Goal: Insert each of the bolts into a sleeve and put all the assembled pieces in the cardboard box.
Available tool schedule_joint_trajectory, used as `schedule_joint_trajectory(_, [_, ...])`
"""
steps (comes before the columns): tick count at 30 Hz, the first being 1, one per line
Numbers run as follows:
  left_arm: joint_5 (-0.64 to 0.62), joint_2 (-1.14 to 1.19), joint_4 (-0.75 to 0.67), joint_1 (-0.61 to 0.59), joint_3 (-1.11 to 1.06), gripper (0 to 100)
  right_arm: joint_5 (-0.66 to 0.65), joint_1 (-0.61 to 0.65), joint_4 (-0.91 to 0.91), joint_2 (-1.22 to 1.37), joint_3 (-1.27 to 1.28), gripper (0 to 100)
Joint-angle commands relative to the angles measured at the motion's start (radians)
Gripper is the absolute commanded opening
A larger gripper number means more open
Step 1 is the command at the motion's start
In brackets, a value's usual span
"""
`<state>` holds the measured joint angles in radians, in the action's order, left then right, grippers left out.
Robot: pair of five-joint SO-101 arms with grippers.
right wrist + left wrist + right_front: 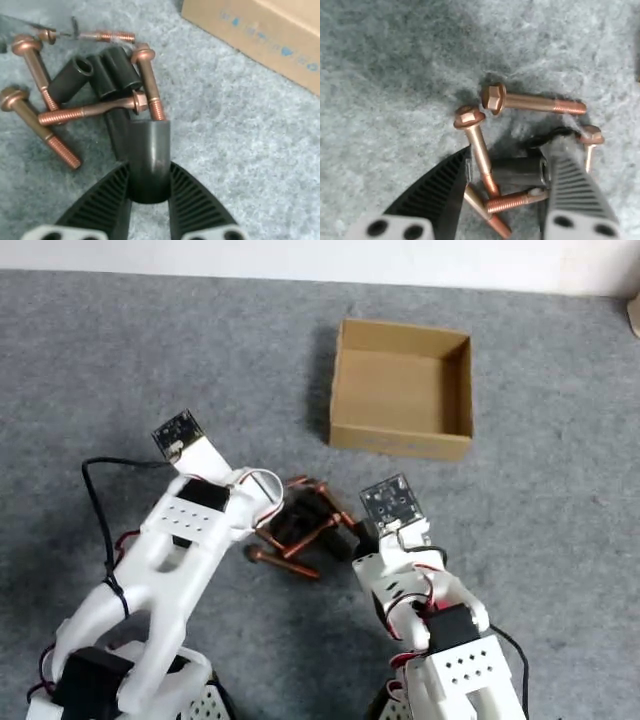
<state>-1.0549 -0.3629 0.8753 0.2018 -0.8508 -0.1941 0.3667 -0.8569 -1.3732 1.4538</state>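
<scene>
Several copper bolts [285, 558] and black sleeves [300, 522] lie in a pile on the grey felt below the cardboard box [400, 390]. My right gripper [148, 167] is shut on one black sleeve [147, 150] at the right edge of the pile; four more sleeves [75, 75] and bolts [147, 80] lie just beyond it. My left gripper [510, 150] is open over the pile's left side, its fingers either side of a lying sleeve [517, 170] and a bolt [476, 145]. Another bolt [535, 102] lies just past its tips.
The box [260, 35] stands open-topped, a short way beyond the pile towards the back. Grey felt covers the table all round. Both arms [170, 570] come in from the front edge, one on each side of the pile.
</scene>
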Motion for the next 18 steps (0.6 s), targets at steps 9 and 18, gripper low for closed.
schedule_joint_trajectory(9, [-0.009, -0.002, 0.002, -0.054, -0.087, 16, 0.009, -0.01, 0.024, -0.013, -0.007, 0.5])
schedule_joint_trajectory(18, [-0.009, -0.002, -0.19, -0.045, -0.15, 16, 0.009, -0.01, 0.024, -0.013, -0.005, 0.5])
